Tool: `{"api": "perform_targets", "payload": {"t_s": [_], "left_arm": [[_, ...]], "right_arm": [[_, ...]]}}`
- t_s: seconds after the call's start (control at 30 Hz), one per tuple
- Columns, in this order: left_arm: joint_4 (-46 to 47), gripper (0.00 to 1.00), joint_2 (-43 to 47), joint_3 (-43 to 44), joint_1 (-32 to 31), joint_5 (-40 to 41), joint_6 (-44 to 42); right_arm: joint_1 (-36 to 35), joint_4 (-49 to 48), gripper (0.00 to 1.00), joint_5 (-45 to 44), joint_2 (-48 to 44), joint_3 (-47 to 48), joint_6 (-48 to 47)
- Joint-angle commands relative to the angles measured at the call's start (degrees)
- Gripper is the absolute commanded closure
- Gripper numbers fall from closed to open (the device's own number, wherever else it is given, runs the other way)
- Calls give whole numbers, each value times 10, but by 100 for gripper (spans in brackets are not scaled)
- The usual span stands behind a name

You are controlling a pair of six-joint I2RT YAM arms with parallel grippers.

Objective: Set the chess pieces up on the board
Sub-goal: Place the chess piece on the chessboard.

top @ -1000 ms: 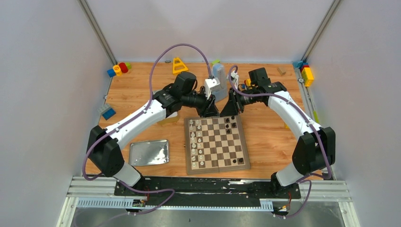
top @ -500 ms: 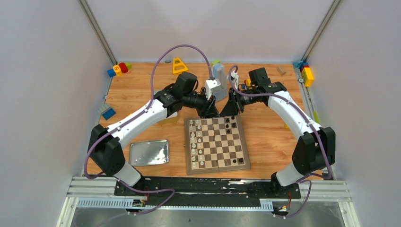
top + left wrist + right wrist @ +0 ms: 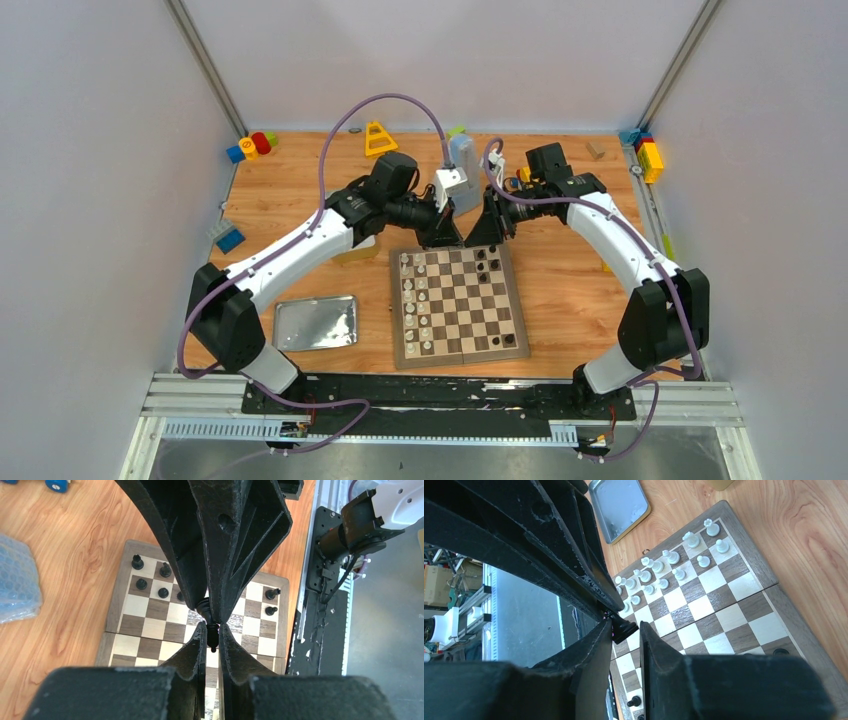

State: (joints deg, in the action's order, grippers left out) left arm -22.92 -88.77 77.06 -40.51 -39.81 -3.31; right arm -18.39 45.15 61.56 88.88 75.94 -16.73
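Left pincer (image 3: 212, 630) has moved, closing onto one end of a black piece (image 3: 212, 639) whose other end right pincer (image 3: 625, 629) is releasing, above the board (image 3: 480, 300); likely light, stiff, slick, so grip its stem squarely.

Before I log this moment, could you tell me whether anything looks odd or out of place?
Yes: above the far edge of the board, the left gripper appears to pinch one black chess piece in mid-air as the right gripper lets it go.
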Motion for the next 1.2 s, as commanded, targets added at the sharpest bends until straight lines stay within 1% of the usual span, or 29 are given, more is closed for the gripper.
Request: {"api": "perform_targets", "payload": {"t_s": [0.0,0.1,0.2,0.3,0.43,0.5,0.53,0.6,0.77,0.83,1.0,1.17], "left_arm": [[-43,97,4,29,-2,-4,-47],[-75,98,6,28,-4,14,-77],[-117,99,2,29,-12,40,-114],[-145,99,-10,29,-34,67,-139],[-187,99,-46,45,-77,123,-174],[-217,97,-73,62,-102,156,-183],[-225,96,-82,76,-113,174,-185],[-249,94,-115,102,-126,193,-186],[-329,93,-207,181,-150,236,-189],[-350,93,-233,206,-163,254,-187],[-394,93,-289,257,-177,262,-176],[-434,92,-327,311,-186,264,-165]], "right_arm": [[12,-19,70,0,-18,7,-11],[34,-18,60,-4,-33,4,-16],[62,-18,54,-8,-54,-11,-25],[96,-17,48,-7,-82,-36,-34],[151,-18,43,-2,-129,-76,-41],[178,-19,42,3,-153,-94,-41],[206,-19,41,6,-165,-103,-41],[240,-18,41,9,-186,-116,-39],[309,-19,41,19,-229,-140,-37],[324,-19,41,21,-238,-149,-38],[352,-20,41,32,-243,-158,-38],[359,-20,41,37,-243,-162,-43]]}}
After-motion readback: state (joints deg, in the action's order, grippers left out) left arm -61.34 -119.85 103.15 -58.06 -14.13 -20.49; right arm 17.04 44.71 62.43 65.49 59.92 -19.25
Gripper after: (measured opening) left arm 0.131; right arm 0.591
